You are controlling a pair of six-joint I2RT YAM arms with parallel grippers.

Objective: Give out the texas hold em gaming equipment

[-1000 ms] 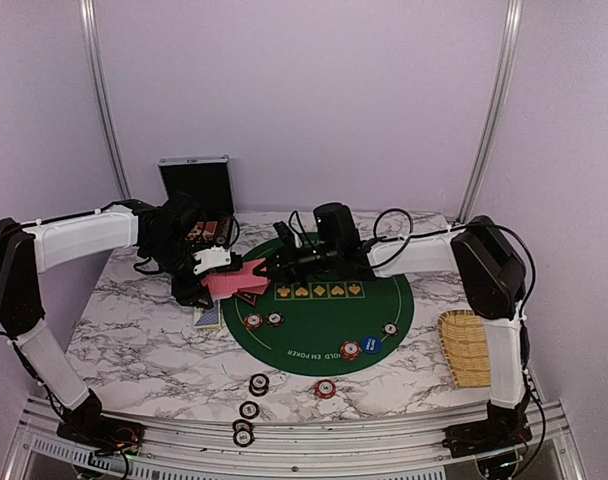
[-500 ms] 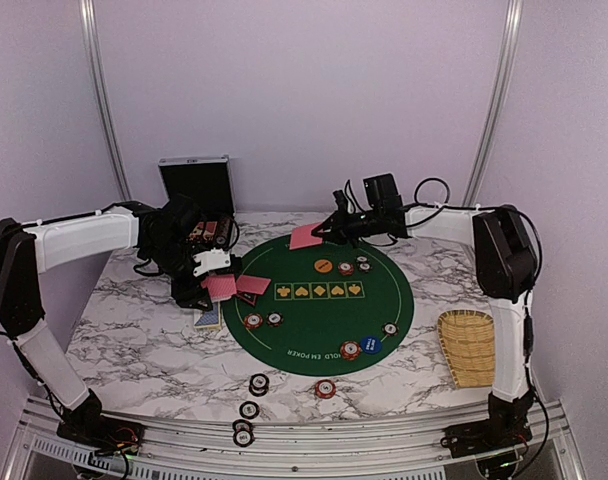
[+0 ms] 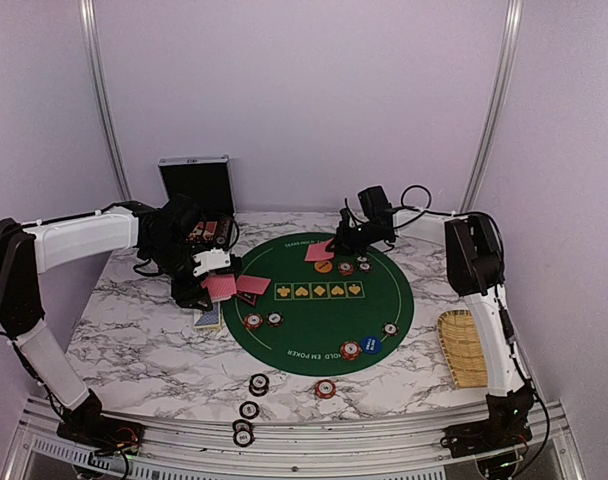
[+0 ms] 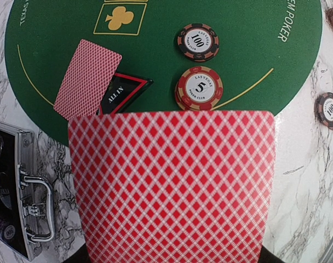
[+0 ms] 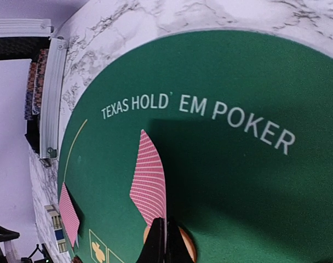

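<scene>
My left gripper (image 3: pixel 212 278) is shut on a pack of pink-red-backed playing cards (image 4: pixel 172 186) over the left edge of the green mat (image 3: pixel 314 320); the pack hides its fingers. Under it lie a single card (image 4: pixel 87 78), the triangular red-black marker (image 4: pixel 122 93) and two poker chips (image 4: pixel 199 87). My right gripper (image 5: pixel 165 241) is shut on the edge of one card (image 5: pixel 150 181), held just above the far side of the mat (image 5: pixel 254 181), above the orange button (image 5: pixel 185 246). The blue button (image 3: pixel 371 345) lies near the mat's front edge.
The black case (image 3: pixel 196 185) stands open at the back left, with chips inside. The bamboo tray (image 3: pixel 464 348) lies at the right edge. Several chips (image 3: pixel 258 384) lie on the marble in front of the mat. A blue card box (image 3: pixel 209 318) lies beside the mat.
My right gripper took a card from the pack at the left, carried it to the far side of the mat and lowered it there. The left arm stayed still.
</scene>
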